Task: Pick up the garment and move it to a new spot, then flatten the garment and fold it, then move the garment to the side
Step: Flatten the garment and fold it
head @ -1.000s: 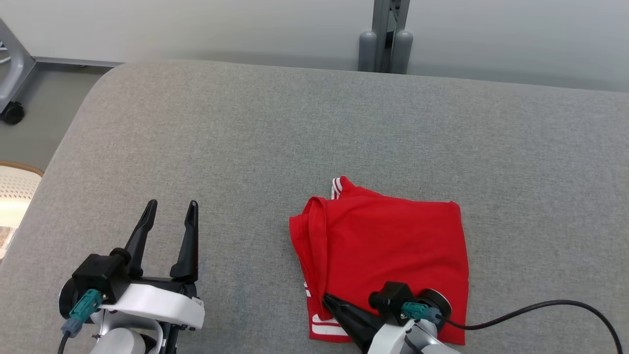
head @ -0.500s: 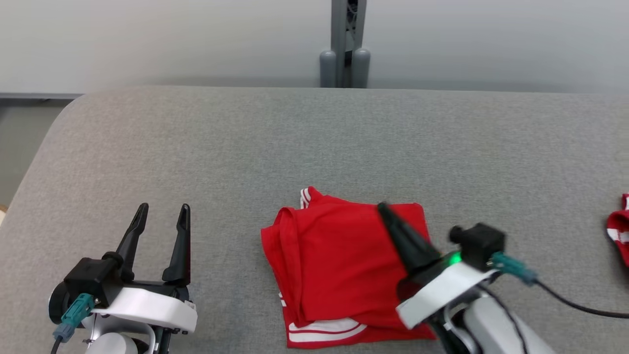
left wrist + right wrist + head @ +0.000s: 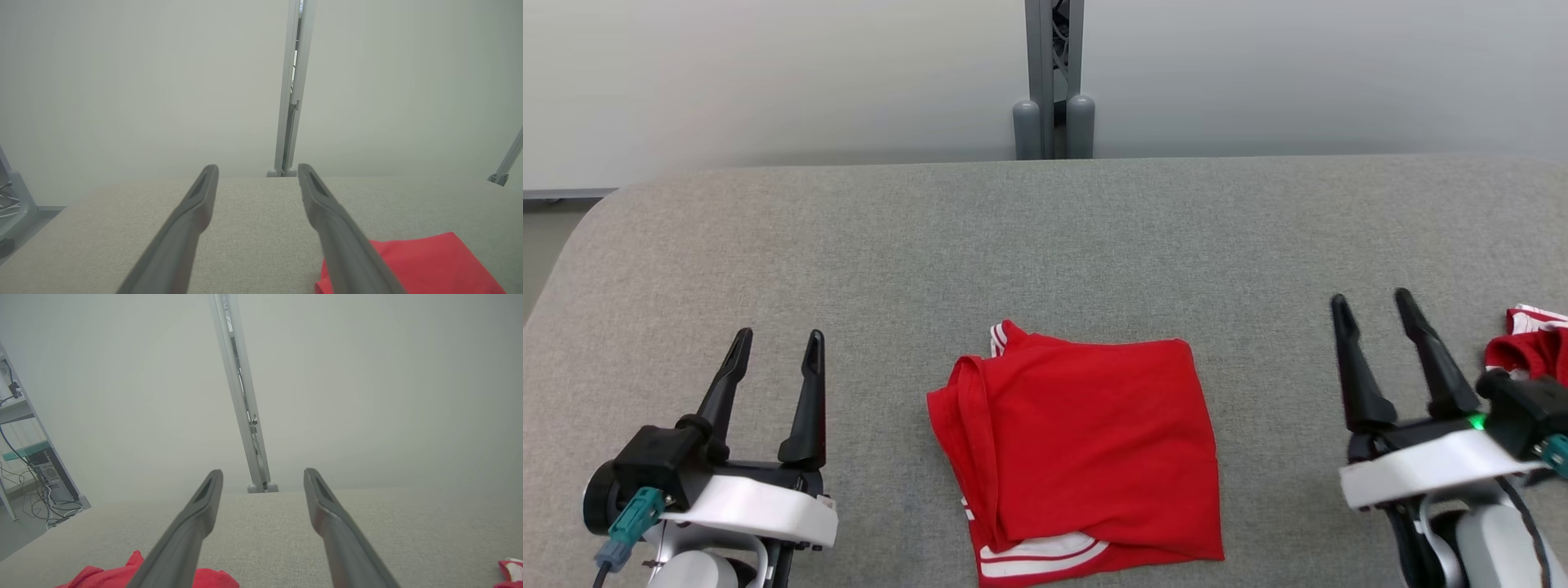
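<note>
Folded red knit garment with white striped trim (image 3: 1086,445) is seen lying flat in a rough square on the grey woven-fabric tabletop (image 3: 1045,237), near edge, centre. A doubled hem ridge is shown along its left side. Left gripper (image 3: 778,335) is held well left of it, dark tapered fingers spread, nothing gripped. Right gripper (image 3: 1370,298) is held well right of it, fingers likewise spread and empty. A second crumpled red cloth with white stripes (image 3: 1531,347) is seen just beside the right gripper. Half a second ago the right gripper was pinched together over the garment's right part; now it is parted and clear. Camera view was shifted meanwhile.
</note>
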Robot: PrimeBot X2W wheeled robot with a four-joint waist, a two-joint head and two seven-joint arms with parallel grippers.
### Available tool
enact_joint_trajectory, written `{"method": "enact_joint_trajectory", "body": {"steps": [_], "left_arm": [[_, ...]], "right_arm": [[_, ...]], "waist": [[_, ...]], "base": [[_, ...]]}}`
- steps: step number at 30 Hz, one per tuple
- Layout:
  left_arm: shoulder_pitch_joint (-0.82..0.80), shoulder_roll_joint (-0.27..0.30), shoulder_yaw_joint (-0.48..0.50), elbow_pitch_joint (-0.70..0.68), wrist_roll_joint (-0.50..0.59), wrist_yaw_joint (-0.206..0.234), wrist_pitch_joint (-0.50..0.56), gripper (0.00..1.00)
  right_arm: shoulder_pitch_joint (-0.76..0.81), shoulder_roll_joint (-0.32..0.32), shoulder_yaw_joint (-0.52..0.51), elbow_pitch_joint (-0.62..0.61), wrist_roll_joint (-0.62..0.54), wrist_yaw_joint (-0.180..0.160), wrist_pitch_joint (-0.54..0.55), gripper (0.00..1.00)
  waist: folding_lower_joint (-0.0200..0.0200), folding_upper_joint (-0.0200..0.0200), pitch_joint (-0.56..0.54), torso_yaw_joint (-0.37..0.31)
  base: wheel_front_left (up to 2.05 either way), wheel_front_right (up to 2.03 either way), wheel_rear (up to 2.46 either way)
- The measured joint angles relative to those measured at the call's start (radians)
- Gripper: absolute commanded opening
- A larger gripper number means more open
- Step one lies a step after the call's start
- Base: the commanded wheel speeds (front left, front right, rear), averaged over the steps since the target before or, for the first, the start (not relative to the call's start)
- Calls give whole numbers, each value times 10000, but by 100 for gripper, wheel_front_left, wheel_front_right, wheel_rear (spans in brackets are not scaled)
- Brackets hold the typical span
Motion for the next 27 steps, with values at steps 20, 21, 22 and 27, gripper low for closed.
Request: {"method": "enact_joint_trajectory", "body": {"steps": [20, 21, 22, 27], "left_arm": [[546, 140, 174, -35, 238, 111, -130, 100], [552, 148, 169, -31, 238, 111, -130, 100], [566, 153, 165, -29, 238, 111, -130, 100], [579, 161, 113, -27, 238, 113, -128, 100]], "right_arm": [[2525, 247, -1344, -2013, -1147, 0, 1626, 100], [2552, 253, -1338, -2056, -1151, 0, 1653, 100], [2573, 257, -1337, -2102, -1160, 0, 1685, 100], [2637, 268, -1329, -2245, -1160, 0, 1787, 100]], "waist": [[0, 0, -415, -259], [0, 0, -423, -264], [0, 0, -429, -268], [0, 0, -403, -243]], "base": [[0, 0, 0], [0, 0, 0], [0, 0, 0], [0, 0, 0]]}}
